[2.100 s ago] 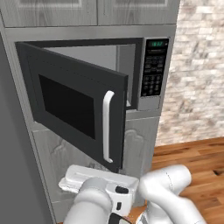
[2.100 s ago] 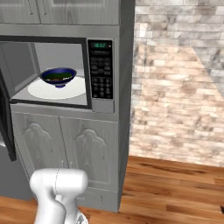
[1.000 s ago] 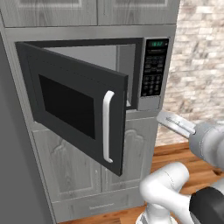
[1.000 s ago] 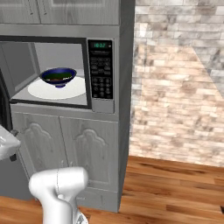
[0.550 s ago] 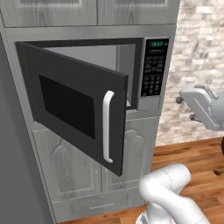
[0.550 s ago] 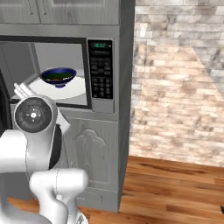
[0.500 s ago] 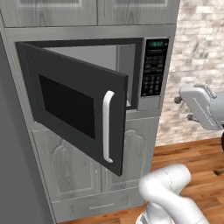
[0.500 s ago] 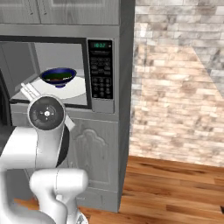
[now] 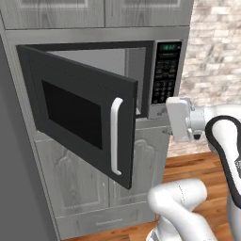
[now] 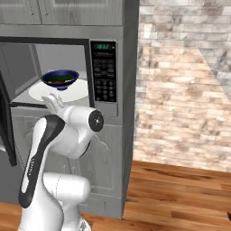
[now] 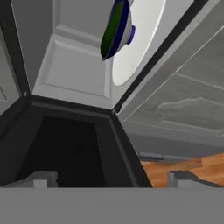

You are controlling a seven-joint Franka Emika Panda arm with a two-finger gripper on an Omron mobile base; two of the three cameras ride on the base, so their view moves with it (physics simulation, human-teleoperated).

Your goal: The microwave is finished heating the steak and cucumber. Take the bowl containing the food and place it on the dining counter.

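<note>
Door-opening stage: the pincer (image 10: 53, 101) hovered just outside the open microwave (image 10: 63, 72), bowl not yet grabbed.

The bowl (image 10: 60, 79) sat on the white plate (image 10: 77, 93) inside, with something green in it; steak not discernible. Pincer was empty with its tips well apart. Next move, I'd guess: push the door (image 9: 84, 113) further open from its inner side.

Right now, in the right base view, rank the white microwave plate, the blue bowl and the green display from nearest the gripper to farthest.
1. White plate, just beyond the gripper on the microwave floor.
2. Bowl, on the plate, above the gripper.
3. Green display, atop the button panel, up and right.
</note>
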